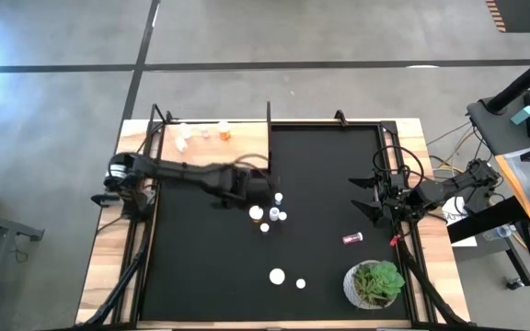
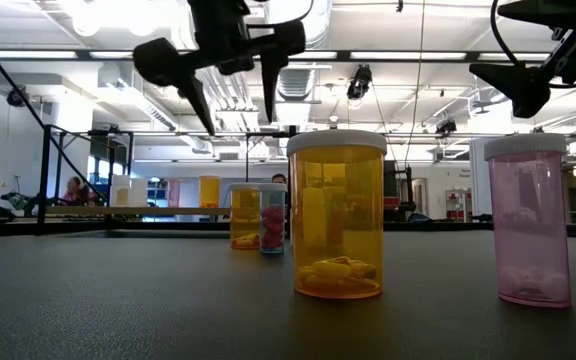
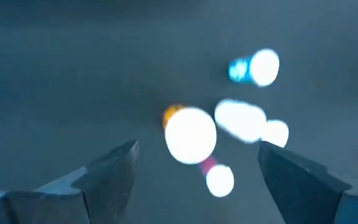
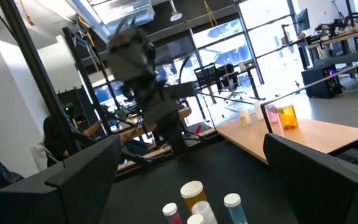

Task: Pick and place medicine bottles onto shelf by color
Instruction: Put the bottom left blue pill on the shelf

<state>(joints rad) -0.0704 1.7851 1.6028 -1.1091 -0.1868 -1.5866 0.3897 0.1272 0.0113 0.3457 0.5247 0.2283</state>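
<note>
The left wrist view blurs the medicine bottles [image 3: 191, 135] into glowing blobs.

Black mat [image 1: 210, 267], light-wood shelf [image 1: 212, 136] far left, orange bottle [image 2: 337, 214] with white cap, pale pink bottle [image 2: 531, 220] right, green plant [image 1: 376, 280] in white pot, dark arms

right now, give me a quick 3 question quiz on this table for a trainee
1. True or false: the left gripper is shut on a bottle.
2. Which item lies on its side on the black mat? A) pink bottle B) plant C) orange bottle on the shelf
3. Fill in: the right gripper waits, open, at the mat's ____ edge in the high view.

Key:
1. False. It hangs open above the cluster of bottles, holding nothing.
2. A
3. right
</note>
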